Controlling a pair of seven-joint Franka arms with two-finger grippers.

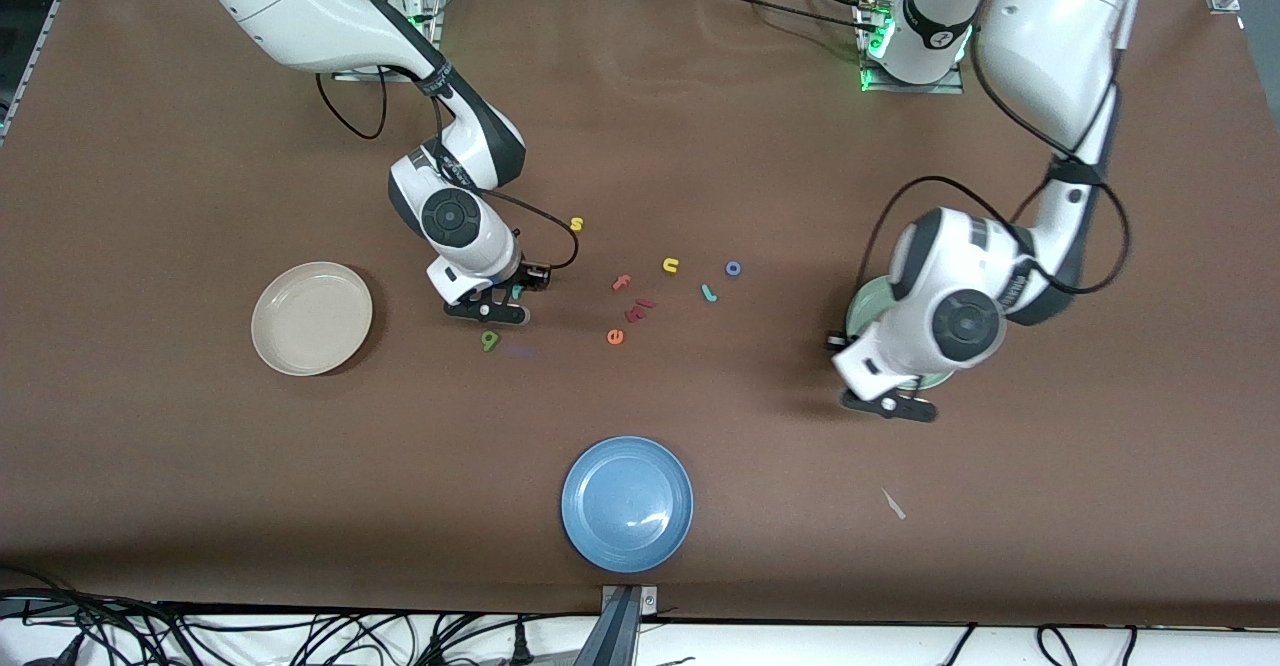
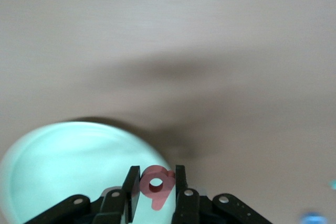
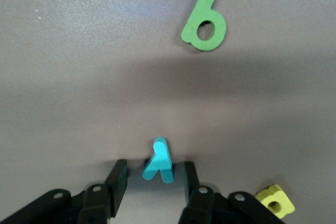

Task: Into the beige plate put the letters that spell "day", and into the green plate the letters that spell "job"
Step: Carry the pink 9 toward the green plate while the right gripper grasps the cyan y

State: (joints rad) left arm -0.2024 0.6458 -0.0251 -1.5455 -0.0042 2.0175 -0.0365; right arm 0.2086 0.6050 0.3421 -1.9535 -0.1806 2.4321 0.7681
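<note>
1. Right wrist view: teal "y" (image 3: 159,161) lies on the table between the right gripper (image 3: 152,184) fingers, which are part-open around it, not yet pinching; green letter (image 3: 205,22) at one o'clock.
2. Foam looks light and soft; pinch its stem.
3. Left gripper (image 2: 155,186) clamps the red-pink "b" (image 2: 156,186) over the green plate (image 2: 63,166).

1. Teal "y" (image 3: 159,161): lying flat on the brown surface, at centre-left of the front view.
2. Dark green looped letter (image 1: 489,340): flat, just below the "y".
3. Red-pink "b" (image 2: 157,186): raised, over the green plate's edge.
4. Blue "o" (image 1: 733,268) and teal "j" (image 1: 708,293): flat, centre-right.
5. Beige plate (image 1: 312,318): left, holding nothing.
6. Green plate (image 2: 63,171): right, mostly hidden.
</note>
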